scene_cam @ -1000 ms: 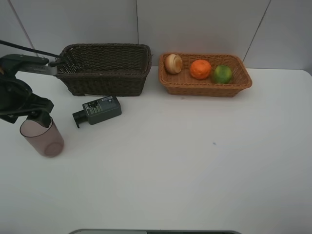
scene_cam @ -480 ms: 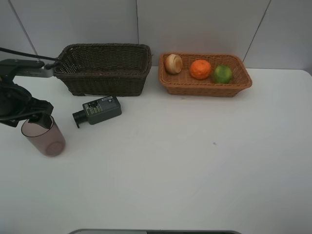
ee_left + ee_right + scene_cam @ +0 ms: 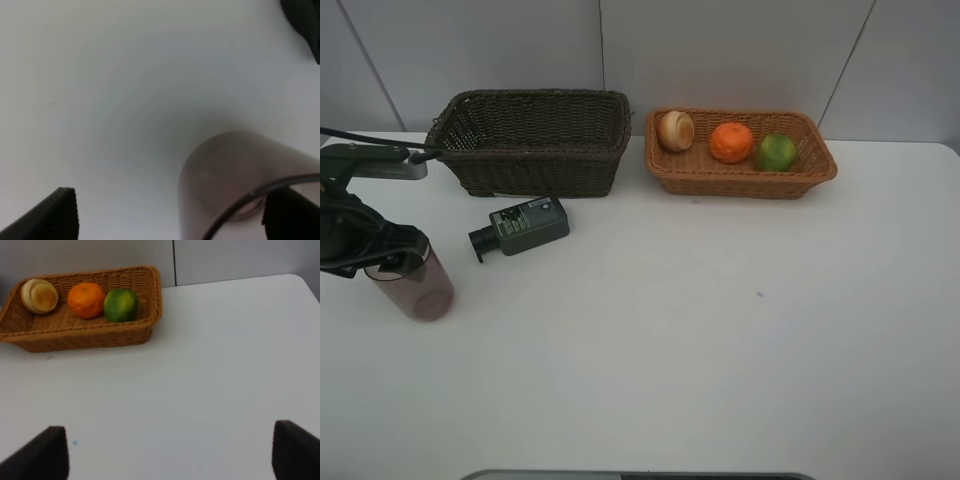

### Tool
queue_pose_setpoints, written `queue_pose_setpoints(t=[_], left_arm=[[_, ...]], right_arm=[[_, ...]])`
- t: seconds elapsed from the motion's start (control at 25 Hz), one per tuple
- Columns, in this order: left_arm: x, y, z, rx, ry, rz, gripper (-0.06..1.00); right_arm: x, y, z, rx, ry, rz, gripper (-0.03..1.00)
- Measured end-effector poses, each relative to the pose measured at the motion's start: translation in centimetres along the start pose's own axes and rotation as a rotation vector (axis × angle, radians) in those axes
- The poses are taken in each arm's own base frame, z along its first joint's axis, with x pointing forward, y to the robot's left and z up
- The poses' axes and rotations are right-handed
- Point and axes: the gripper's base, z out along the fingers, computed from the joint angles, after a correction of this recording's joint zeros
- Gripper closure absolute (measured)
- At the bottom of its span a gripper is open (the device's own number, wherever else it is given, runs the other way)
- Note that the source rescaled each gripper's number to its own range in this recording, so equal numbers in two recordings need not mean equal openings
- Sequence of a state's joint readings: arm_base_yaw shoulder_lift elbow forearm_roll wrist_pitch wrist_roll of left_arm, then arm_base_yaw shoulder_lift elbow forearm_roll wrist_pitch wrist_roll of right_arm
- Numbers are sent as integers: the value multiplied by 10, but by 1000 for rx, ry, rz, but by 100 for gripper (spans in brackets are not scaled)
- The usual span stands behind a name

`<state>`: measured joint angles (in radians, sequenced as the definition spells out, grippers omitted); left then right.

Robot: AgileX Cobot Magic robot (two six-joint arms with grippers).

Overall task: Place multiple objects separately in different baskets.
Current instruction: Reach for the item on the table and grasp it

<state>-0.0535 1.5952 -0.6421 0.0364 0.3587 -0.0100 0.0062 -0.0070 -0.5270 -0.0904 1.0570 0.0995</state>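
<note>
Left gripper (image 3: 170,218) at cup (image 3: 420,293), far left, jaws wide apart. Bottle (image 3: 527,225) lies just near of dark basket (image 3: 540,166). Right gripper (image 3: 170,454) jaws apart, empty.

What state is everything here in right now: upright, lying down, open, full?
Mauve cup: standing upright.
Dark bottle: lying on its side.
Tan basket: holds an orange, a green fruit, a beige round item.
Dark basket: floor hidden.
Left gripper: open, at the cup's rim.
Right gripper: open, empty.

Lab-type robot test bench: plain white table (image 3: 740,360), grey panelled wall (image 3: 730,50), robot arm (image 3: 345,225) over tabletop.
</note>
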Motion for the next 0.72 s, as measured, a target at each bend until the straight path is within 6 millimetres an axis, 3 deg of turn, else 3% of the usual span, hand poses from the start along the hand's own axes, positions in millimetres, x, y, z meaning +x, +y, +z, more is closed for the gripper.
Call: queue_pose_setpoints(t=[0.32,0.4,0.48,0.68,0.72], left_arm=[[0,0,18,3,30,0,-5],[0,0,19,3,29,0,-1],[0,0,19,3,29,0,13],[0,0,19,3,31,0,92],[0,0,19,3,31,0,94]], right_arm=[[0,0,0,0,0,0,21],[0,0,0,0,0,0,21],[0,0,0,0,0,0,21],[0,0,0,0,0,0,21],[0,0,0,0,0,0,21]])
